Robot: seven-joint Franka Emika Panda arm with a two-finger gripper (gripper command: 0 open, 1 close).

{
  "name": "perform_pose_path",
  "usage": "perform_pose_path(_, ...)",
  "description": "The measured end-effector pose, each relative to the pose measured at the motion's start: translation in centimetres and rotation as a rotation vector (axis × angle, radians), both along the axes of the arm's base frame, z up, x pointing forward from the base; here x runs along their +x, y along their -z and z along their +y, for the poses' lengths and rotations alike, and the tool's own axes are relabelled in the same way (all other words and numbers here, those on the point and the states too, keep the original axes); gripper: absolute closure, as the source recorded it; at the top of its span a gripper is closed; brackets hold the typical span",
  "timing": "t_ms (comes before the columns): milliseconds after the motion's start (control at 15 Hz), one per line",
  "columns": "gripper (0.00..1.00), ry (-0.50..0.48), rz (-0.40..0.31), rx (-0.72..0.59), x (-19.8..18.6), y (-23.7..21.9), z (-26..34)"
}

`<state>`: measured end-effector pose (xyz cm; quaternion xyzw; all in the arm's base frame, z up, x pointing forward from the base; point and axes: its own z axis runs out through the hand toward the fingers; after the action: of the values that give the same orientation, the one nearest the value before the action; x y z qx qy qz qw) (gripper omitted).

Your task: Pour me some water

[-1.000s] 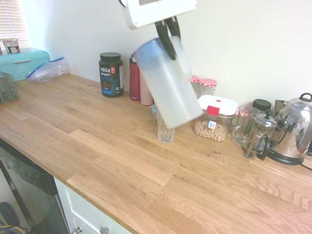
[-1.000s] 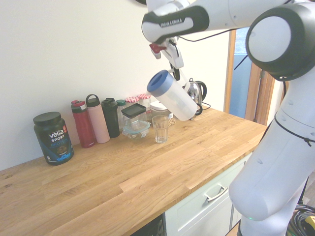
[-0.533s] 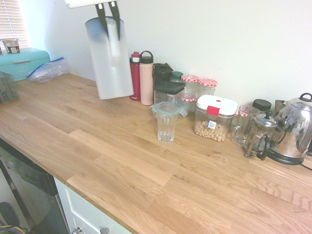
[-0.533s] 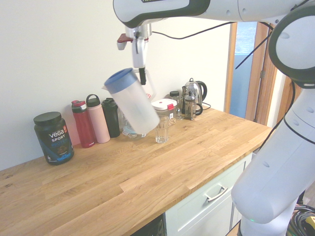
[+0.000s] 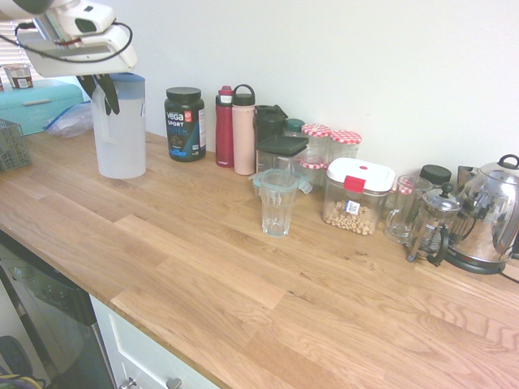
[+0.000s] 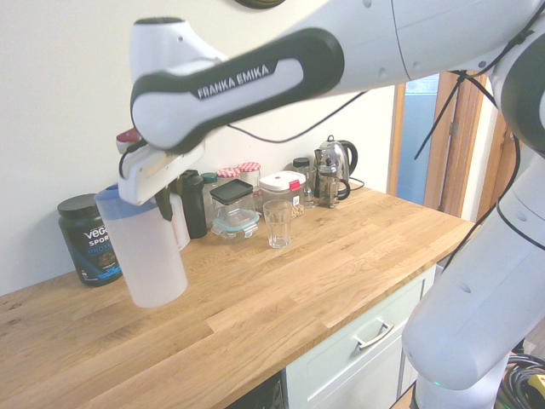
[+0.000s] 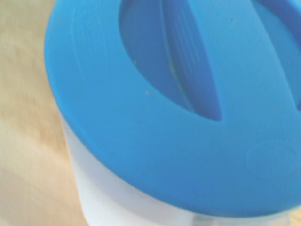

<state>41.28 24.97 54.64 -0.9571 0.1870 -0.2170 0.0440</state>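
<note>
The gripper (image 5: 104, 99) is closed on the pitcher (image 5: 120, 142) by its handle, at the left of the first exterior view. The water is probably inside that frosted plastic, though no level reads clearly; whether the glass (image 5: 277, 207) holds any, I cannot tell.

The step looks like setting the pitcher down. Its base seems close to the counter (image 6: 247, 315), contact uncertain, and it leans slightly in the second exterior view. Best to level it, lower slowly until the whole base bears, and only then let go; releasing on one edge could rock it or slop water past the blue lid (image 7: 117, 117). Backing straight off the handle should avoid dragging it.

The counter is pale wood strips with a smooth sheen, so a wet base might slide. Along the plain wall stand a black tub (image 5: 186, 126), bottles (image 5: 243, 134), jars (image 5: 345, 144) and a steel kettle (image 5: 491, 207); blinds (image 5: 15, 40) show upper left.
</note>
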Motion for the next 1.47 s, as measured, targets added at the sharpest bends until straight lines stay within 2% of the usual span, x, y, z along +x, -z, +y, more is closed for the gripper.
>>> perform_pose_path(267, 1.00, 0.145, -0.127, 0.024, -0.4, 4.2, -0.4)
perform_pose_path(533, 1.00, 0.292, -0.227, -0.033, -1.0, 6.2, -0.8)
perform_pose_path(933, 1.00, 0.311, -0.199, -0.091, -3.0, 7.3, 1.2)
perform_pose_path(1000, 0.00, 0.318, -0.193, -0.096, -3.1, 7.4, 1.3)
perform_pose_path(1467, 0.00, 0.367, -0.161, -0.085, -2.5, 7.9, 0.1)
